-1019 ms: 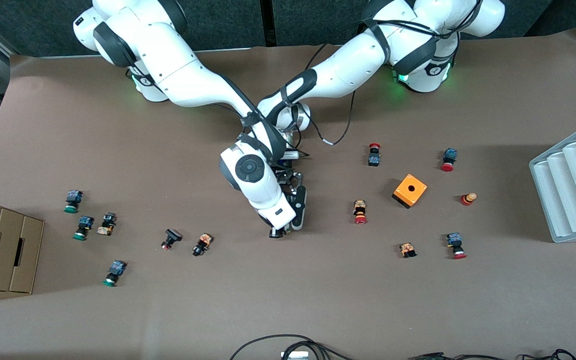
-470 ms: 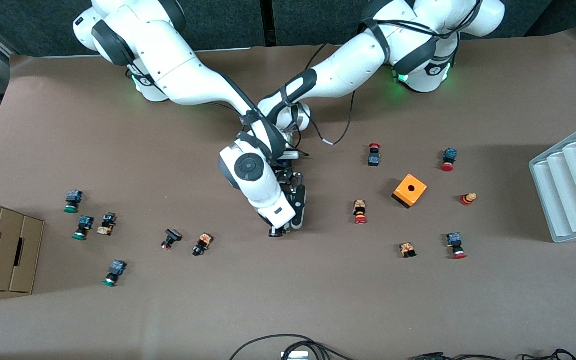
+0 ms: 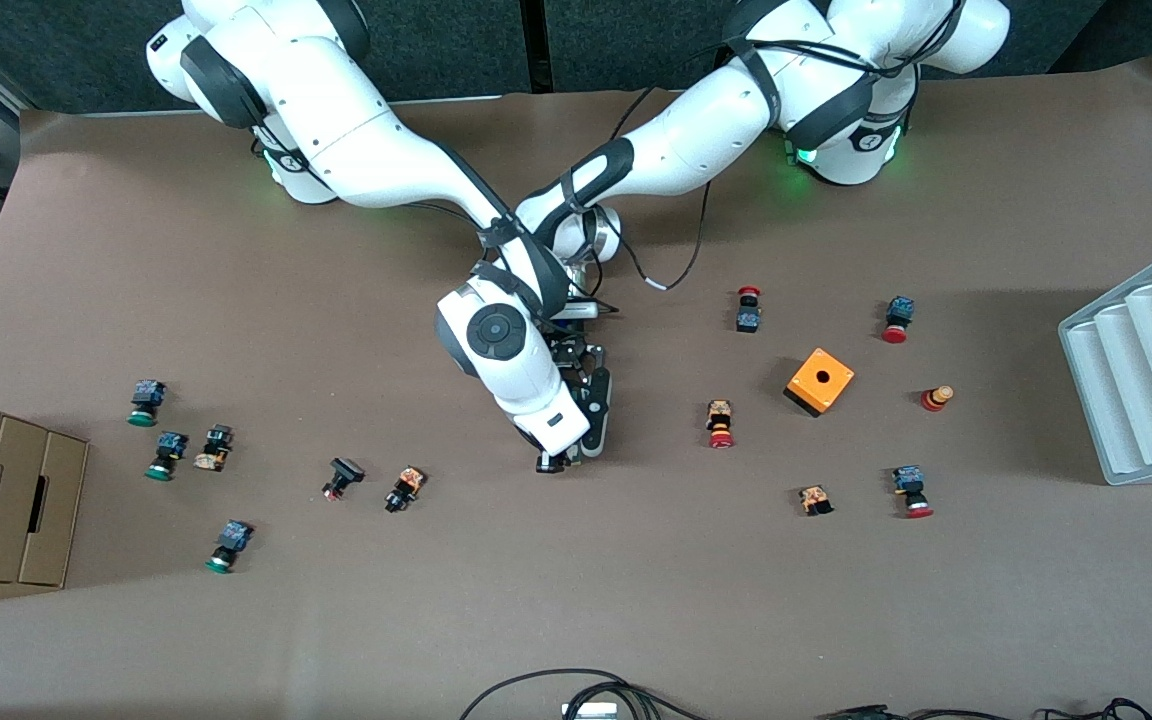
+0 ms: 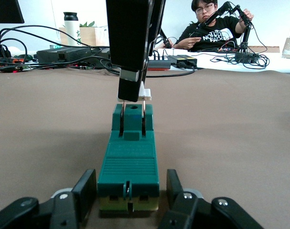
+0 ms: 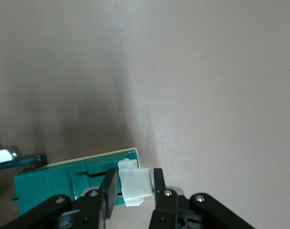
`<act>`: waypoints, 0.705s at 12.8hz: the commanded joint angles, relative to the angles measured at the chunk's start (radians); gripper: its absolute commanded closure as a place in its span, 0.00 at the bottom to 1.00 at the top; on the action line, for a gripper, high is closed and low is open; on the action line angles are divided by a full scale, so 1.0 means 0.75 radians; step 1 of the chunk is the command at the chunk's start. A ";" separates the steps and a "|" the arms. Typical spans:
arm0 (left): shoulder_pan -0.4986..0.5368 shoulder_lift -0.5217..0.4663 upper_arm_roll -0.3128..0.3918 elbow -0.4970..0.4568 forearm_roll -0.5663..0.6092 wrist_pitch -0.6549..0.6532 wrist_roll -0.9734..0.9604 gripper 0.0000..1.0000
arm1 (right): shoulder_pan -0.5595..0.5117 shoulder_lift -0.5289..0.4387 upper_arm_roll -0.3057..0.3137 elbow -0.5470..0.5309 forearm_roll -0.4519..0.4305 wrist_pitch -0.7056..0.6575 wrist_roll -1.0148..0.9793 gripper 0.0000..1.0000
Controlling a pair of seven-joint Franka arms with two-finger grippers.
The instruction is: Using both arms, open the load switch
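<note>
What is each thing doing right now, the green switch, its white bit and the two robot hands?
load switch: flat on the table, body clamped.
white piece: at one end of the switch, pinched.
left gripper: shut on the switch body.
right gripper: shut on the white piece.
orange cube: lying untouched.

Even, fairly bright overhead light falls on the brown table [image 3: 636, 600] in the front view, with soft, short shadows beside the small parts and a broader dim patch under the crossed arms, and green glow at both arm bases. The left wrist view is sharp on the load switch [image 4: 129, 164], while the background room is bright and slightly washed out. In the right wrist view a soft dark shadow spreads over the table near the load switch, whose white piece [image 5: 135, 183] looks slightly overexposed.
</note>
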 commanded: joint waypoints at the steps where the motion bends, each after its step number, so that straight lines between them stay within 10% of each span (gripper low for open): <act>1: -0.001 0.020 0.003 0.005 0.013 -0.012 -0.027 0.33 | 0.013 -0.067 -0.006 -0.090 0.025 -0.030 0.000 0.63; 9: -0.001 0.020 0.003 0.007 0.013 -0.012 -0.027 0.33 | 0.038 -0.086 0.000 -0.115 0.025 -0.040 0.040 0.63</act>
